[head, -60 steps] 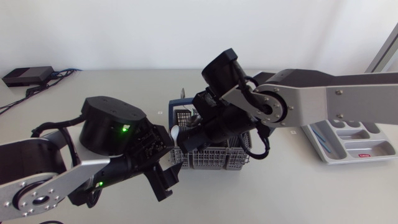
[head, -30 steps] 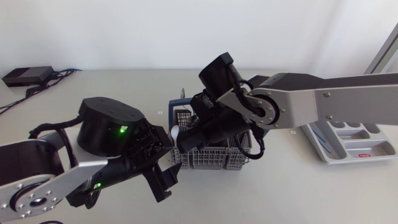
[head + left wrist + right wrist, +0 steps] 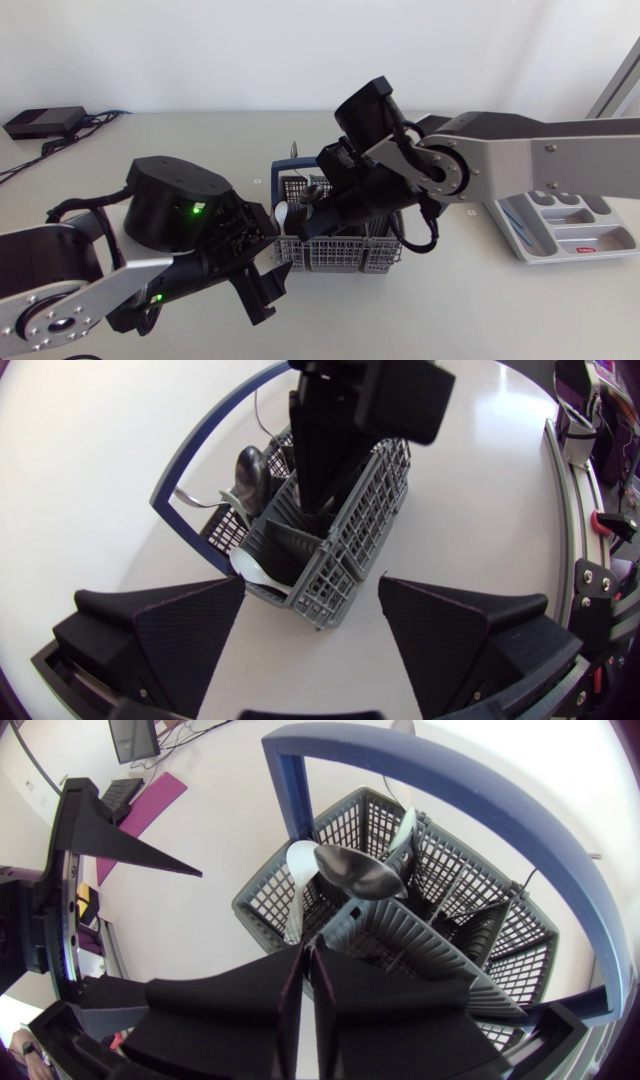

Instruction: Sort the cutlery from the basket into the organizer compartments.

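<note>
Cutlery basket [image 3: 345,256] of grey mesh, with a blue handle [image 3: 450,810], stands on the bench [image 3: 480,310]. Inside the basket a metal spoon [image 3: 360,872] and a white utensil [image 3: 298,870] lean near a ribbed divider. The right gripper [image 3: 305,952] is lowered into the basket. Its fingers are pressed together with only a thin slit, nothing is seen between them, and the tips are just beside the metal spoon. The left gripper [image 3: 312,585] hangs just before a corner of the basket, its fingers wide apart and holding nothing. The organizer [image 3: 575,222] lies well apart from the basket, on the right arm's side.
</note>
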Robot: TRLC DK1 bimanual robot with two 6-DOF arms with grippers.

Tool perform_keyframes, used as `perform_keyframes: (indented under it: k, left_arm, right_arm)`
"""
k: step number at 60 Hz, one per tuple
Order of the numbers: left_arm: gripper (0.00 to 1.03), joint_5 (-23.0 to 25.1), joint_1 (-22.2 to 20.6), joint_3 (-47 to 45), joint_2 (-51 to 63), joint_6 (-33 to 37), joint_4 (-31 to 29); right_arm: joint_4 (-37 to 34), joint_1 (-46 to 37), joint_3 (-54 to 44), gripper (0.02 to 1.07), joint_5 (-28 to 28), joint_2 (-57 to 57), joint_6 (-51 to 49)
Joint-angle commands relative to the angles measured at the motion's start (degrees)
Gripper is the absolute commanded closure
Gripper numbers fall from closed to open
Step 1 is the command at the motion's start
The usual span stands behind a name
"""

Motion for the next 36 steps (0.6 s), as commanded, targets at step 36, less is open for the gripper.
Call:
perform_keyframes:
  k: [36]
  left_arm:
    - [0.11, -0.26, 0.44, -1.05, -0.50, 0.25, -0.51]
  right_arm:
    - [-9.75, -5.13, 2.97, 1.01, -12.73, -15.54, 4.46]
